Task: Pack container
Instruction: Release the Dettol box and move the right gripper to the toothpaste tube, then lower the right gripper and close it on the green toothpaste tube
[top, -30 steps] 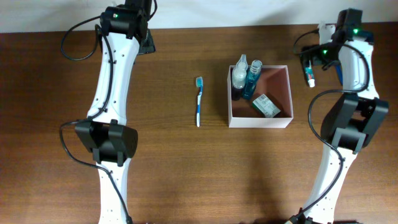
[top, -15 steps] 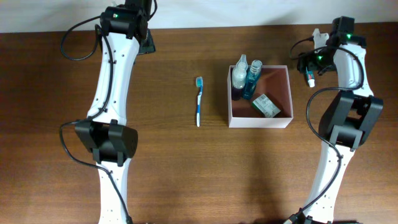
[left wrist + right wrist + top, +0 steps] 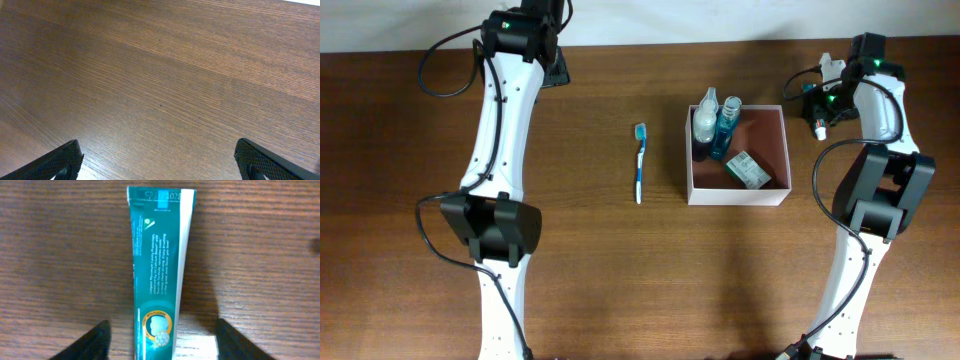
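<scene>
right gripper (image 3: 161, 337) now lower, jaws spread astride the toothpaste tube (image 3: 157, 255); left gripper (image 3: 160, 162) likewise spread, unmoved

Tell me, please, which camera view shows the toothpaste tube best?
The right wrist view: the tube fills the frame, lying on the table inside the open right hand, print visible. Overhead shows only its small capped end beside that hand. The left wrist view shows just wood, no tube.

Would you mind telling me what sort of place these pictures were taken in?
Probably a robotics lab bench, not a bathroom: a left arm and a right arm work at a wooden table, with a toothbrush and a partly filled container between them.
</scene>
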### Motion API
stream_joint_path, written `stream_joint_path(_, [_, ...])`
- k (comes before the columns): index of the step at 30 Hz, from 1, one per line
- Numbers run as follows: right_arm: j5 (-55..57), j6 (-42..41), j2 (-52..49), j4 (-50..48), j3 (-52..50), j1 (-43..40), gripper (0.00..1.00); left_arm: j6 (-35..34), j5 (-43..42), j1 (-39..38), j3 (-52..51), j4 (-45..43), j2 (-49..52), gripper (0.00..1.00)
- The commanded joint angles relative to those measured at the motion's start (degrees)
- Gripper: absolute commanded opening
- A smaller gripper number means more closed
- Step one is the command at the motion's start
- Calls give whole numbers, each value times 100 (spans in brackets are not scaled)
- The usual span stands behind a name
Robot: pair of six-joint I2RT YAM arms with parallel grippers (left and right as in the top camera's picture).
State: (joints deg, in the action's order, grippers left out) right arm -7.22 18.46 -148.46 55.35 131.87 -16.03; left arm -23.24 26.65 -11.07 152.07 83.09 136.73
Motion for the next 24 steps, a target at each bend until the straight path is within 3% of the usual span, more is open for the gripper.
stream_joint_path(1, [-74, 17, -109, 0, -94, 26, 54, -31, 105, 37, -22, 4, -68, 99])
stream_joint_path(2, [-74, 17, -107, -4, -94, 26, 49, -31, 105, 37, -22, 4, -68, 99])
stream_joint_path(3, [-74, 15, -105, -9, -92, 26, 36, -31, 105, 37, -22, 4, -68, 99])
stream_joint_path(8, [-74, -101, -105, 13, 42, 26, 20, -31, 105, 37, -22, 4, -68, 99])
stream_joint_path(17, [-76, -247, -83, 787, 1182, 33, 18, -31, 105, 37, -22, 4, -68, 99])
stream_joint_path(24, [-385, -697, -70, 2715, 2802, 133, 18, -31, 105, 37, -22, 4, -68, 99])
